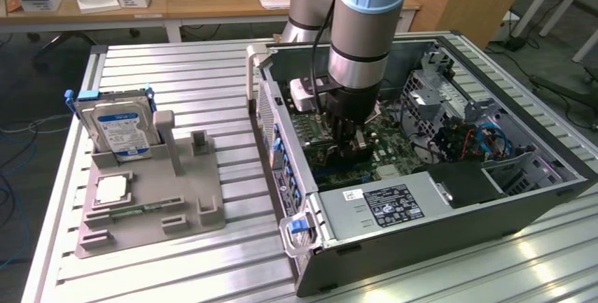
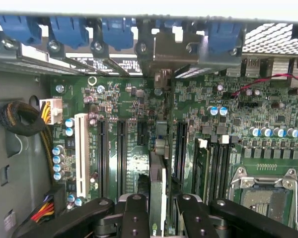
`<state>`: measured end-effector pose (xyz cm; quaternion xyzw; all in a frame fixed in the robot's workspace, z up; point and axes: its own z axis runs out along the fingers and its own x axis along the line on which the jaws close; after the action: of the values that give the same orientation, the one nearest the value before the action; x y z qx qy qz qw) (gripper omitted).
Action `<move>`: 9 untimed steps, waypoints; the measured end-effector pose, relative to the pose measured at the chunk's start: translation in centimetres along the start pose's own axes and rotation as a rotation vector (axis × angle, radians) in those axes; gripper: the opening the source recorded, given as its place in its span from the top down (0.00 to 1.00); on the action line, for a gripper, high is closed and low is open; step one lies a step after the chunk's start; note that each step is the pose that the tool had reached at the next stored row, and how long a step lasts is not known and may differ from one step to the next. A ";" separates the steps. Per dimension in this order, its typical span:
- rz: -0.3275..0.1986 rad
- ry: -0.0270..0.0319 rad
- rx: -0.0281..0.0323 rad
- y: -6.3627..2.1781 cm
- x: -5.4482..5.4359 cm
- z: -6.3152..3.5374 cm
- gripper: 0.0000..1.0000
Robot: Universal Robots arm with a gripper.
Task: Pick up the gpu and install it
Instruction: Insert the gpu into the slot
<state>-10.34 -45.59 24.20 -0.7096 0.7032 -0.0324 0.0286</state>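
so right now the arm (image 1: 360, 37) is reaching straight down into the open pc case (image 1: 467, 205), which lies on its side on the slatted metal table (image 1: 178, 65). the gripper (image 1: 348, 150) sits low over the green motherboard (image 1: 388, 150), roughly mid-board in the exterior view.

from the wrist view you can see the gpu (image 2: 157, 191) standing on edge between the two black fingers (image 2: 135, 218), so the claw is pinched narrow on the card, holding it by its upper edge. the card runs in line with the long black expansion slots (image 2: 120, 148) and its far end, with the silvery bracket (image 2: 165, 54), sits up against the row of rear slot covers with the blue latches (image 2: 69, 29). can't tell from these shots whether the card is fully seated in the slot or just resting over it.

also visible on the board: a white slot (image 2: 81, 151) off to one side, the empty cpu socket (image 2: 263, 191) with its metal frame, and a bundle of sleeved cable (image 2: 20, 119) by the case wall.

outside the case, toward the exterior view's left, a grey parts holder (image 1: 150, 205) sits on the table with the hard drive (image 1: 117, 128) standing upright in it and a cpu (image 1: 110, 189) lying flat near it. well apart from the gripper.
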 end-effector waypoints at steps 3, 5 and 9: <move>0.000 0.0002 -0.0001 -0.01 0.0 -0.01 0.74; 0.000 -0.0001 -0.0009 -0.01 0.0 -0.04 0.74; 0.000 -0.0004 -0.0034 -0.01 0.0 -0.05 0.74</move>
<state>-10.34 -45.59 24.25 -0.7097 0.7032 -0.0311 0.0275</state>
